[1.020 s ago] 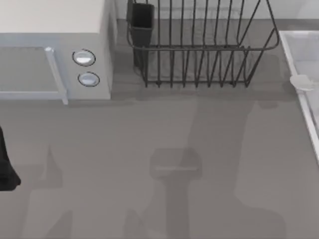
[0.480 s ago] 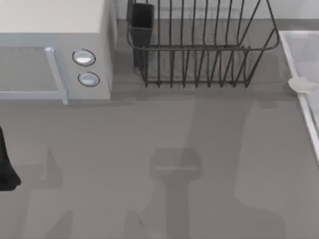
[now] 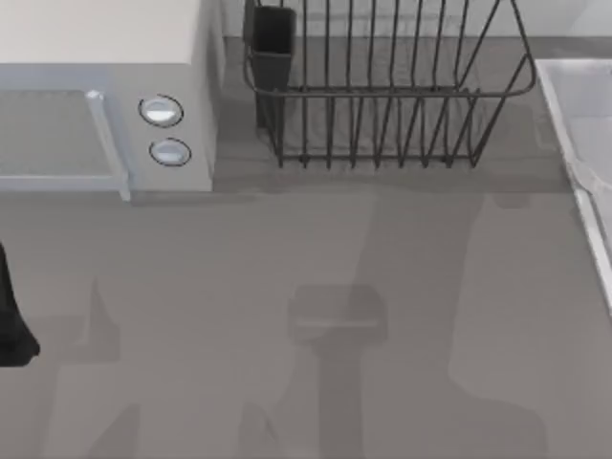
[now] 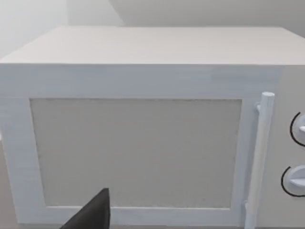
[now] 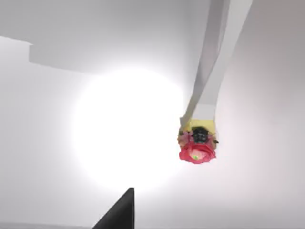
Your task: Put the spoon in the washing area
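**Top view:** the sink (image 3: 564, 129) rim is seen at the right edge of the worktop (image 3: 382, 287); the left arm is parked at the left edge.

**Left wrist view:** the left claw (image 4: 93, 212) is held before a microwave (image 4: 138, 143); its opening cannot be told.

**Right wrist view:** the right claw (image 5: 119, 212) hangs over the pale basin, opening likewise untold. A slim pale strip there is taken for the spoon (image 5: 209, 62). It is judged light, stiff and slippery, so mid-handle is advised.

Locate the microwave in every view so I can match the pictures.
Top view: the microwave sits at the upper left, against the left edge.
Left wrist view: the microwave is seen close up, from the front.
Right wrist view: a pale surface under bright glare instead.
Shared landmark: the door handle beside two round knobs.
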